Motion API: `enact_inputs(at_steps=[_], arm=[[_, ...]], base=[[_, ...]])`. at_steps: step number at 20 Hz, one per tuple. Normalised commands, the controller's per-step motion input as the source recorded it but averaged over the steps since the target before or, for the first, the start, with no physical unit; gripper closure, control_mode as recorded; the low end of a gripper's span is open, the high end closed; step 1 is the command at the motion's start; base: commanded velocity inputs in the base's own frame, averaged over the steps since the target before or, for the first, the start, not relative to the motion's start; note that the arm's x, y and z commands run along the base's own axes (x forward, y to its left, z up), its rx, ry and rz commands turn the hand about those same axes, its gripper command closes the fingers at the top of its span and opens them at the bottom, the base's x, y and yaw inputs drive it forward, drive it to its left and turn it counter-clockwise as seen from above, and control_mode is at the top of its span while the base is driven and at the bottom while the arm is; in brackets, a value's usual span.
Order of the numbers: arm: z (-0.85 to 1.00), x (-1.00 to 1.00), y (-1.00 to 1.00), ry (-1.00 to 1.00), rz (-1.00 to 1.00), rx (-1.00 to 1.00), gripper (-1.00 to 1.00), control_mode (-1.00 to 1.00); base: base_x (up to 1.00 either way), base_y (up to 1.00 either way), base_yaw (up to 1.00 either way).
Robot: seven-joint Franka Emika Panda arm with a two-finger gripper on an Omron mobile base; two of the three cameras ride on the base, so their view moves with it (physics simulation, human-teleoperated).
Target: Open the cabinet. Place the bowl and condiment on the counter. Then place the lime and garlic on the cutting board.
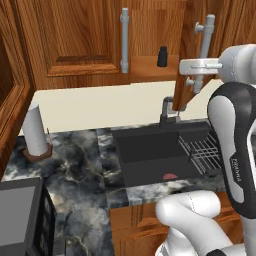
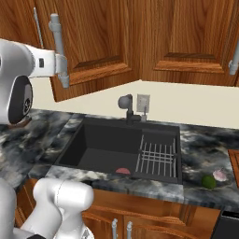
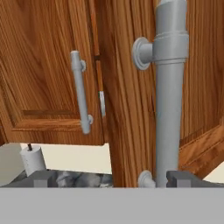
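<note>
the cabinet [image 1: 85, 40] has its right door [image 1: 187, 60] swung partly out, left door shut. the tool [image 3: 107, 178] sits at the right door's bar handle [image 3: 169, 92], its two fingertips spread wide with the bar standing just inside the right tip; it looks open and not clamping, though whether a tip touches the bar is hard to tell. in the left base view the handle [image 1: 204, 52] is at the end of the arm's wrist.

through the gap the condiment [image 1: 162, 56] stands upright on the cabinet shelf. the bowl cannot be made out behind the door.

below, the tabletop [image 1: 75, 170] holds a paper-towel roll [image 1: 36, 130] on its stand at the left, near the wall. the sink [image 2: 112, 147] is sunk in the middle, with a rack [image 2: 158, 158] in its right half and the tap [image 2: 126, 106] behind it. right of the sink the lime [image 2: 208, 181] and the garlic [image 2: 219, 175] lie just beside each other on the tabletop, near its front edge. the board [image 2: 235, 161] shows as a brown edge at the far right, apart from both
</note>
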Motion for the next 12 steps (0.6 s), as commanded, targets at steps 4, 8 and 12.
enact_inputs(at_steps=[4, 8, 12], arm=[[0.0, -0.21, 0.39, 0.0, 0.0, 0.0, -1.0, -1.0], [0.0, -0.01, 0.48, 0.01, 0.0, 0.0, -1.0, -1.0], [0.0, 0.0, 0.55, 0.01, -0.01, -0.01, -1.0, -1.0]], base=[[0.0, 0.0, 0.0], [0.0, 0.0, 0.0], [0.0, 0.0, 0.0]])
